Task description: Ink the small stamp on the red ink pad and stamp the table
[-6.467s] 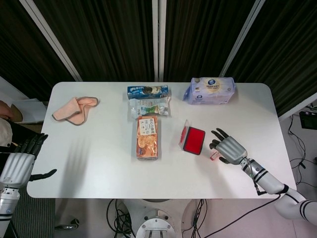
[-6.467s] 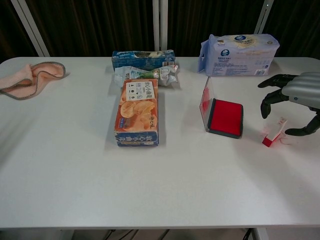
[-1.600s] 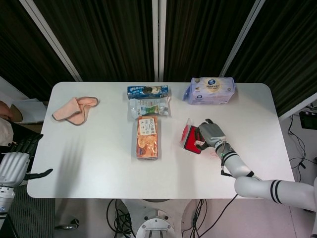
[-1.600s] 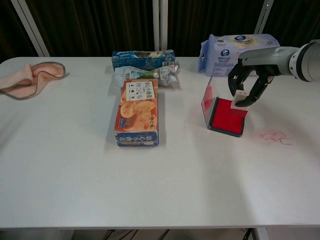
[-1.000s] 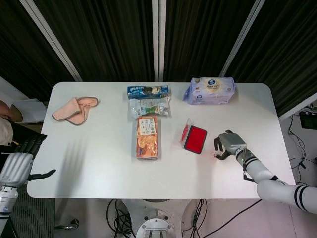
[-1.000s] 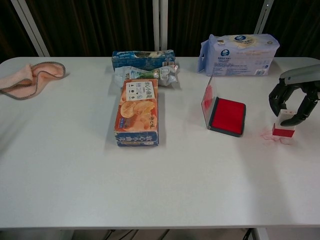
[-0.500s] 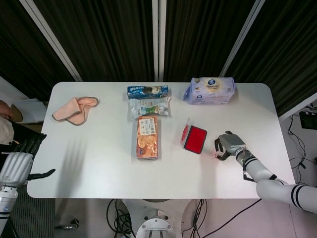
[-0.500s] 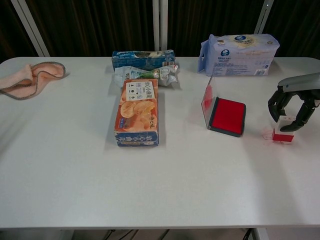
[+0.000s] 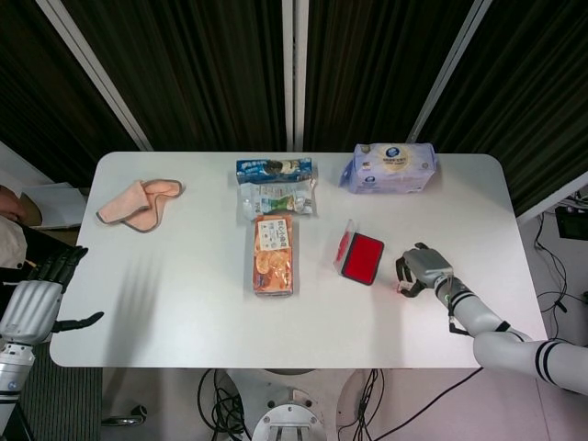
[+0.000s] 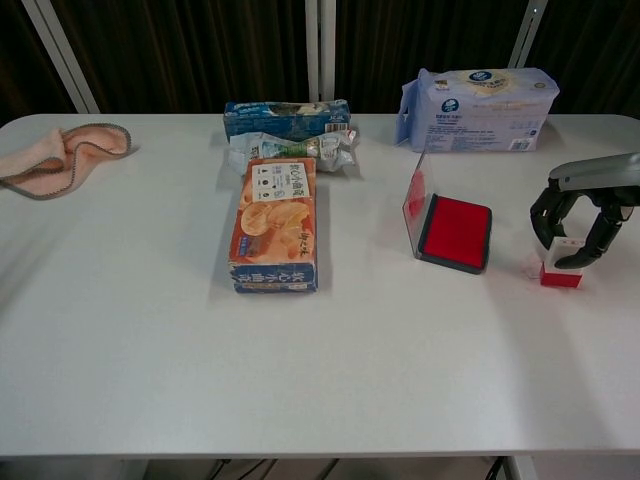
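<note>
The small stamp [image 10: 560, 268], white with a red base, stands upright with its base on the table to the right of the red ink pad [image 10: 455, 233]. My right hand [image 10: 577, 215] pinches its top between dark fingertips. In the head view the right hand [image 9: 420, 269] covers most of the stamp, with the ink pad [image 9: 360, 257] just to its left. The pad's clear lid [image 10: 412, 202] stands open on its left side. A faint red smudge marks the table at the stamp's left. My left hand [image 9: 35, 303] hangs off the table's left edge, fingers apart, holding nothing.
A long orange snack box [image 10: 275, 223] lies mid-table. Behind it are a blue packet [image 10: 285, 117] and a crumpled wrapper [image 10: 295, 149]. A tissue pack [image 10: 478, 108] sits at the back right, a pink cloth [image 10: 55, 157] at the far left.
My right hand carried the stamp from the ink pad rightward and set it down on the table. Over the last half second it shifted slightly left.
</note>
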`<action>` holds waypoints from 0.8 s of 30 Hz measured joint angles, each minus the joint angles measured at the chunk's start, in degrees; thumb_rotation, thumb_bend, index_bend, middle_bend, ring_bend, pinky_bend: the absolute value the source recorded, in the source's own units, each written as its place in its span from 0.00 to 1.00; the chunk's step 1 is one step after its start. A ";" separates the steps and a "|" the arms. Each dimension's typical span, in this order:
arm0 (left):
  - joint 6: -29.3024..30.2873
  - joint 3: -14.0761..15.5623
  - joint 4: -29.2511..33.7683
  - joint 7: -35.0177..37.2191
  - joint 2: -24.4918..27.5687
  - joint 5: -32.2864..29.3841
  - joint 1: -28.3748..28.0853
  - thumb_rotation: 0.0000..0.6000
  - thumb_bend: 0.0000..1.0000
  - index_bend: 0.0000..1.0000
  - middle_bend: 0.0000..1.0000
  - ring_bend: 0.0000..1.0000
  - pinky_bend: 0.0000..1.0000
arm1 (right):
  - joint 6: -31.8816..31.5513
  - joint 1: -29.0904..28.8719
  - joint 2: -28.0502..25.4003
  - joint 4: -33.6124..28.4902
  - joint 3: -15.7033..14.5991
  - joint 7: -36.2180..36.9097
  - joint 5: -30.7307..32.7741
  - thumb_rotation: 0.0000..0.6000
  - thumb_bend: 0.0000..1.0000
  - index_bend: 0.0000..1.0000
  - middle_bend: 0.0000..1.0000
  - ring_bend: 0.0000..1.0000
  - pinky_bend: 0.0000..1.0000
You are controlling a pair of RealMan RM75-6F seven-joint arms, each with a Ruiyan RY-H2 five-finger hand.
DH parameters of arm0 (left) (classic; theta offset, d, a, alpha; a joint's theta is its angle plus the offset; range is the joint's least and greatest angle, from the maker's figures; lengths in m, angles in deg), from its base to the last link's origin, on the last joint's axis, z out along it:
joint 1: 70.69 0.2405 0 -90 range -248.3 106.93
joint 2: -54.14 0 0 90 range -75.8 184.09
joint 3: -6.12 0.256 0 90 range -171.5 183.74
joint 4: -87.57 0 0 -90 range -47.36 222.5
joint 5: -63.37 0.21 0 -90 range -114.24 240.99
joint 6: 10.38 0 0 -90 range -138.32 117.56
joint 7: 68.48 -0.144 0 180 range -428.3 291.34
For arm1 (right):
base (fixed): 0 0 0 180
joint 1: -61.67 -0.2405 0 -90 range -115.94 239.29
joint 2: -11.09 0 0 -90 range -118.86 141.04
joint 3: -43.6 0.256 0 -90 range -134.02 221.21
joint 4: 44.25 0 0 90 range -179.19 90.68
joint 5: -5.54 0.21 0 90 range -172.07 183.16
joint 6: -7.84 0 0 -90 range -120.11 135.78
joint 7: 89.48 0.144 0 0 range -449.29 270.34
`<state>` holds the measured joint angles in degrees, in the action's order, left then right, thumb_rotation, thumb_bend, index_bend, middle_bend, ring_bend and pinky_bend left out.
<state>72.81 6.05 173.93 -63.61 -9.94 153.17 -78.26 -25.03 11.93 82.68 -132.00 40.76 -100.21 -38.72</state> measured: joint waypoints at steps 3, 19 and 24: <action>0.20 0.01 -0.25 0.12 -0.12 0.09 0.08 0.75 0.01 0.01 0.07 0.08 0.18 | -0.18 0.04 0.03 -0.16 -0.04 0.07 -0.17 1.00 0.47 0.69 0.56 0.18 0.00; -0.01 0.02 -0.16 0.20 0.04 0.02 -0.09 0.75 0.01 0.01 0.07 0.08 0.18 | 0.12 -0.03 -0.64 -0.69 -0.18 0.56 -0.98 1.00 0.43 0.66 0.50 0.17 0.00; 0.03 0.03 -0.14 0.23 0.10 -0.02 -0.06 0.75 0.01 0.01 0.07 0.08 0.18 | 0.07 0.07 -0.74 -0.72 -0.13 0.89 -1.21 1.00 0.42 0.66 0.49 0.17 0.00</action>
<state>72.84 6.08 173.79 -63.38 -9.84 153.15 -78.33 -24.96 12.00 81.95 -132.72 40.62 -99.32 -39.93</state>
